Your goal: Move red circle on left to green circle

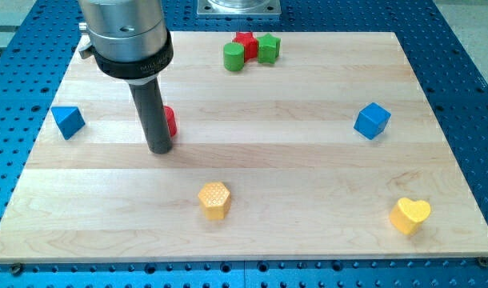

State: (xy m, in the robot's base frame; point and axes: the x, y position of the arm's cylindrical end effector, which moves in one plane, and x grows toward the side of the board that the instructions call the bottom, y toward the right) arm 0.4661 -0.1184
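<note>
One red circle [170, 121] lies touching my tip [159, 149] on its right, partly hidden; the green circle [234, 57] sits near the far edge of the table [308, 176]. No hand fitted.

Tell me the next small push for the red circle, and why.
Probably push toward the view's upper right. My tip sits against the left side of the red circle, which is half hidden behind the rod, and the green circle lies up and to the right, beside a red block.
</note>
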